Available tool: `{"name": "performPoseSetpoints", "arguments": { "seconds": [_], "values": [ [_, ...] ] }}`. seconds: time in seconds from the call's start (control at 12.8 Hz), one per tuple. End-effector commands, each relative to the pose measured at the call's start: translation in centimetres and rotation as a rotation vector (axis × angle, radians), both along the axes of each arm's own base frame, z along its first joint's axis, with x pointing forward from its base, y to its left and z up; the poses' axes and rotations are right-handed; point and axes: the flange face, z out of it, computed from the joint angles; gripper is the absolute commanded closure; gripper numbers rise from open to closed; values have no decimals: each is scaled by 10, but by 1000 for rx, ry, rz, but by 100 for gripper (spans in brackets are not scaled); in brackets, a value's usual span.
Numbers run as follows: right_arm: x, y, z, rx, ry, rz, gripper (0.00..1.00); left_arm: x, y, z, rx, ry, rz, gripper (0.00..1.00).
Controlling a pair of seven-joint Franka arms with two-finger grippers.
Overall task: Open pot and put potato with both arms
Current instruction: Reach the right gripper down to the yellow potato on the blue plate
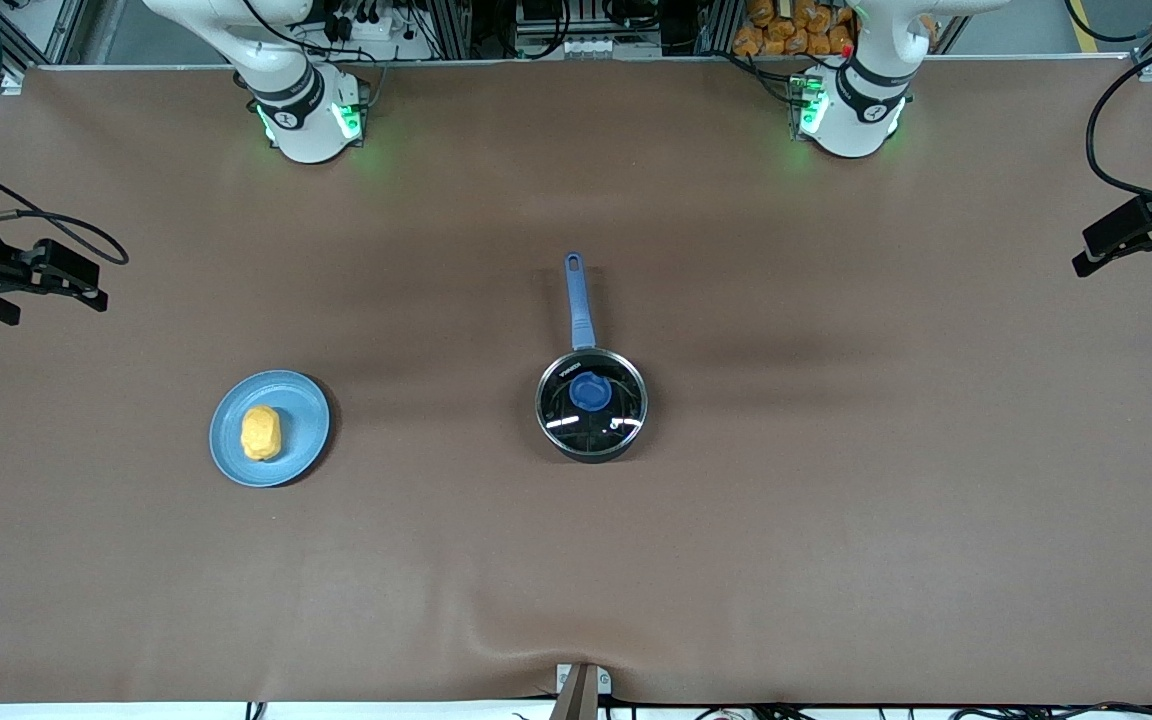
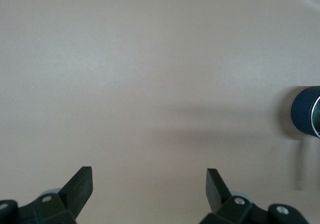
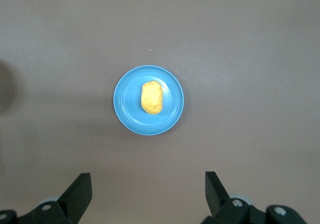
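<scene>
At the right arm's end of the table [image 1: 836,560], the right gripper [image 1: 41,285] hangs in the air with its fingers spread wide and nothing between them. Its wrist view looks straight down on the light-blue plate [image 3: 127,119], with the potato [image 3: 151,97] lying in the plate's middle, clear of both fingertips [image 3: 80,184]. In the front view the plate [image 1: 301,420] sits toward that same end, about midway between the edge by the robot bases and the edge by the camera, and the potato [image 1: 261,433] rests on it.

Near the table's middle stands the pot [image 1: 592,405], its blue handle [image 1: 576,300] pointing toward the bases. The glass lid [image 1: 616,385] with its blue knob [image 1: 590,391] is on the pot, and glare on the glass makes the inside hard to read.

The left gripper [image 1: 1141,240] hangs over the left arm's end, jaws as wide apart as the other's and empty. Its wrist view shows mostly bare cloth; only a sliver of the pot [image 2: 305,115] shows, cut off at the frame's border. Both arms are partly cut off in the front view.

Brown cloth lies open all round the plate and the pot, which are well apart.
</scene>
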Motion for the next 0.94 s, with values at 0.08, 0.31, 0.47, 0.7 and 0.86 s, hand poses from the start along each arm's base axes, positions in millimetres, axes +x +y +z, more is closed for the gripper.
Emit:
{"name": "performPoseSetpoints", "arguments": {
  "seconds": [0.08,0.31,0.47,0.7,0.86],
  "values": [
    [-7,-1,4,-9,0,-15,0,2,2,7,25,-31,-30,0],
    [3,-3,-14,-5,19,12,0,2,2,6,26,-31,-27,0],
    [19,-4,-43,6,43,14,0,1,1,6,27,-28,-29,0],
    [39,-2,-89,17,86,19,0,0,4,7,25,-23,-15,0],
    [54,4,-125,41,105,21,0,0,4,5,25,-20,-17,0]
  ]
}}
